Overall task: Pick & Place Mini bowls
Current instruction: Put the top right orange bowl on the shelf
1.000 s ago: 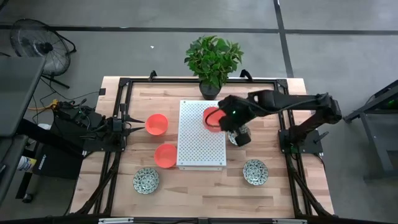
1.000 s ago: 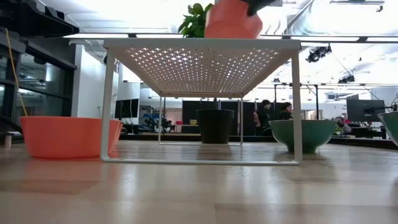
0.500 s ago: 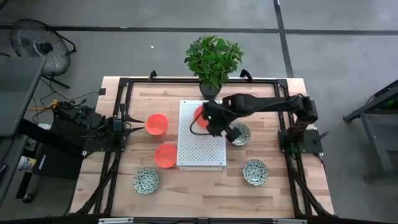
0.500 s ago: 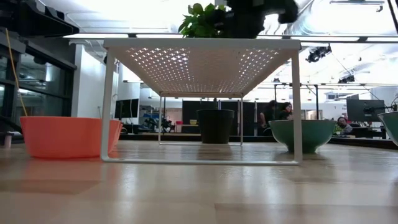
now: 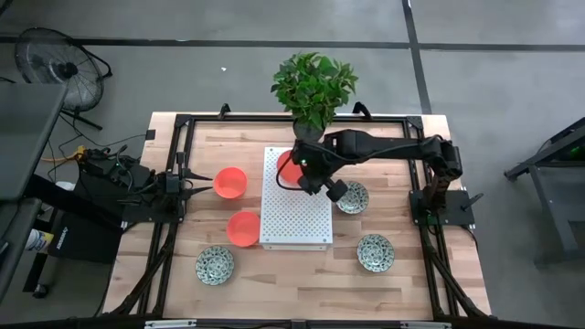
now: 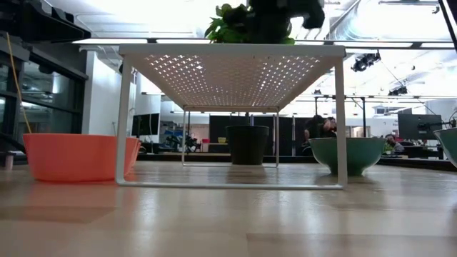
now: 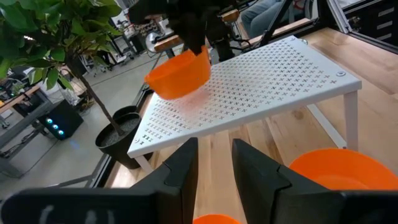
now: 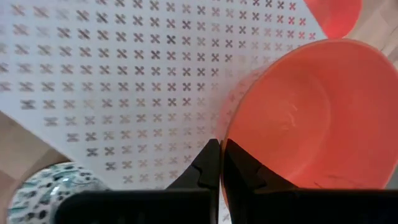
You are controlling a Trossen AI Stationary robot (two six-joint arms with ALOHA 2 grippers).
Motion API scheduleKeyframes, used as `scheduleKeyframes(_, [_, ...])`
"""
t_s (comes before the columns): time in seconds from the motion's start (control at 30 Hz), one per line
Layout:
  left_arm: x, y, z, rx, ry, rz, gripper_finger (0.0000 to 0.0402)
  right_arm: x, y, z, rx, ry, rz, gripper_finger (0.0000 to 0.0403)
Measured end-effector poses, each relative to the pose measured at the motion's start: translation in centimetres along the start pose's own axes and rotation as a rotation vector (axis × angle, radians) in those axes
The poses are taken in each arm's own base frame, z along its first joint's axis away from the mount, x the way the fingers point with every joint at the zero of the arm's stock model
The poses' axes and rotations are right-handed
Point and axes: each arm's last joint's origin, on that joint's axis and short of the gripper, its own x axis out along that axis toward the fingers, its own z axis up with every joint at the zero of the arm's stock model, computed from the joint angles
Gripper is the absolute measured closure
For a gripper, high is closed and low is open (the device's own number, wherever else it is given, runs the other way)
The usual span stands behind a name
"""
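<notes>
My right gripper (image 5: 302, 174) reaches over the white perforated rack (image 5: 297, 215) and is shut on a plain orange mini bowl (image 5: 289, 166), also seen as the orange bowl (image 7: 179, 74) in the left wrist view. Two more orange bowls (image 5: 229, 182) (image 5: 243, 228) stand on their bases on the table left of the rack. Three patterned bowls (image 5: 215, 265) (image 5: 353, 196) (image 5: 376, 252) stand on the wood. My left gripper (image 7: 214, 168) waits open at the table's left side, touching nothing. My right gripper pinches the orange bowl's rim (image 8: 225, 134), one finger (image 8: 239, 168) inside the bowl and the other outside. It comes from above. The bowl (image 7: 179, 74) is tilted and lifted clear, just above the rack's far part.
A potted plant (image 5: 313, 91) stands at the far edge, right behind the rack. The rack stands on thin legs (image 6: 341, 118) with open space beneath. The black frame rails (image 5: 178, 164) run along the table's sides. Bare wood lies along the near edge.
My right gripper has carried the orange bowl across the rack's top toward the table's left and slightly toward the far edge. In the low view the bowl showed above the rack a second ago and is now hidden behind the dark gripper.
</notes>
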Motion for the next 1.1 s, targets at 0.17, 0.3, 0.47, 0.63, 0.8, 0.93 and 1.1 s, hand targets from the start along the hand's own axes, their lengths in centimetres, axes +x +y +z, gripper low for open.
scheduleKeyframes(0.17, [0.0,0.0,0.0,0.0,0.0,0.0,0.0307,0.9,-0.2,-0.9,0.009,0.019,0.006,0.0403])
scheduleKeyframes(0.3, [0.0,0.0,0.0,0.0,0.0,0.0,0.0307,0.9,-0.5,-1.3,0.026,0.016,0.009,0.0403])
scheduleKeyframes(0.47, [0.0,0.0,0.0,0.0,0.0,0.0,0.0307,0.9,-0.7,-1.4,0.045,0.012,0.005,0.0403])
scheduleKeyframes(0.63, [0.0,0.0,0.0,0.0,0.0,0.0,0.0307,0.9,-0.9,-1.3,0.113,-0.005,-0.015,0.0397])
scheduleKeyframes(0.8, [0.0,0.0,0.0,0.0,0.0,0.0,0.0307,0.9,-0.9,-1.3,0.122,-0.005,-0.014,0.0385])
scheduleKeyframes(0.93, [0.0,0.0,0.0,0.0,0.0,0.0,0.0307,0.9,-0.9,-1.3,0.122,-0.004,-0.014,0.0388])
scheduleKeyframes(1.1, [0.0,0.0,0.0,0.0,0.0,0.0,0.0307,0.9,-0.9,-1.3,0.144,-0.005,-0.014,0.0395])
